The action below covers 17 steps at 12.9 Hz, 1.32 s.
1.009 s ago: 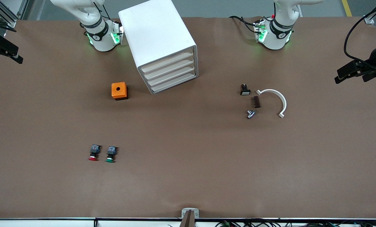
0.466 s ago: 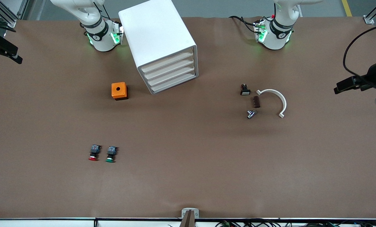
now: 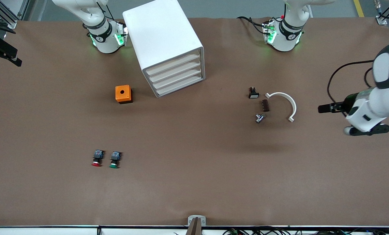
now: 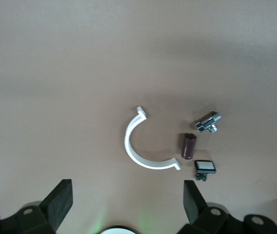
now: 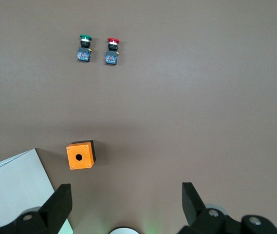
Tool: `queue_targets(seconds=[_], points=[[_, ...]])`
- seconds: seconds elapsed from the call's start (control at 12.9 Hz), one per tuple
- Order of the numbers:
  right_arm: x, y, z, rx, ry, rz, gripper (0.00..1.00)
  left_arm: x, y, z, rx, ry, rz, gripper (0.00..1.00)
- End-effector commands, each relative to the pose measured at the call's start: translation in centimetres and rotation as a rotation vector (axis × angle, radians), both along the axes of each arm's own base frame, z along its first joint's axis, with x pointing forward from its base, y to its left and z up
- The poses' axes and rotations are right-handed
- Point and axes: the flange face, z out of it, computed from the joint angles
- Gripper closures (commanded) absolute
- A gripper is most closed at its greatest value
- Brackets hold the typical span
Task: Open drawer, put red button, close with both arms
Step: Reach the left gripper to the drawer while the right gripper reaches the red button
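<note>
1. Brown paper-covered desk [image 3: 194, 189] fills the scene; both white arm bases w/ green lights stand along its edge farthest from the front camera.
2. White four-drawer plastic cabinet [image 3: 168, 49] sits between the bases, closer to the right arm's; all drawers look shut, fronts angled toward the front camera.
3. Orange square box with a round hole [image 3: 123, 94] sits beside the cabinet, toward the right arm's end of the desk.
4. Red button, a small red-capped switch w/ black body [image 3: 97, 158], lies on the desk much nearer the front camera than the orange box, just beside the green-capped button [image 3: 114, 159], apart from it, caps pointing at the front camera. Nothing grips it.
5. Left arm reaches in from the desk's edge at its own end, white forearm bent low; left end effector [image 3: 326, 108] is over bare desk near the white curved plastic half-ring [image 3: 287, 104]. Wrist view: fingers [image 4: 58, 202] wide apart, holding nothing.
6. Beside the half-ring: dark brown cylinder [image 3: 265, 105], small metal fitting [image 3: 259, 117], black white-faced switch [image 3: 253, 93].
7. Right end effector [image 3: 5, 52] is over the desk's edge at the right arm's end; fingers [image 5: 58, 204] spread, nothing held.
</note>
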Motion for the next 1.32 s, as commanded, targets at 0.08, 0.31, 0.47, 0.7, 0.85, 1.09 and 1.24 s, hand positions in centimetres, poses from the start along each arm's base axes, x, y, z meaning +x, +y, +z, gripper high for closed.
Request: queue_targets(seconds=[0.08,0.31,0.47,0.7,0.85,1.09,1.24], points=[[-0.5,-0.3,0.9,-0.013,-0.016,-0.001,0.00,0.3,-8.1,-1.9,0.029,0.057,0.242,0.00],[1.3,-0.3,-1.3,-0.015,0.034,-0.007,0.00,-0.6,-14.9,-3.4,0.056,0.147,0.528,0.00],[3.0,-0.4,-3.4,-0.014,0.054,0.002,0.00,-0.6,-17.9,-4.3,0.053,0.255,0.764,0.00],[8.4,-1.1,-11.0,-0.019,0.156,-0.006,0.00,-1.1,-21.3,-6.5,0.113,0.409,0.988,0.00],[10.2,-2.1,-15.5,-0.001,0.194,-0.025,0.00,-1.4,-23.1,-9.1,0.158,0.525,1.101,0.00],[13.5,-1.0,-23.0,0.006,0.158,-0.086,0.00,-1.5,-25.2,-13.1,0.302,0.688,1.276,0.00],[15.2,1.8,-26.1,0.010,0.138,-0.151,0.00,-1.7,-26.0,-14.8,0.350,0.799,1.358,0.00]])
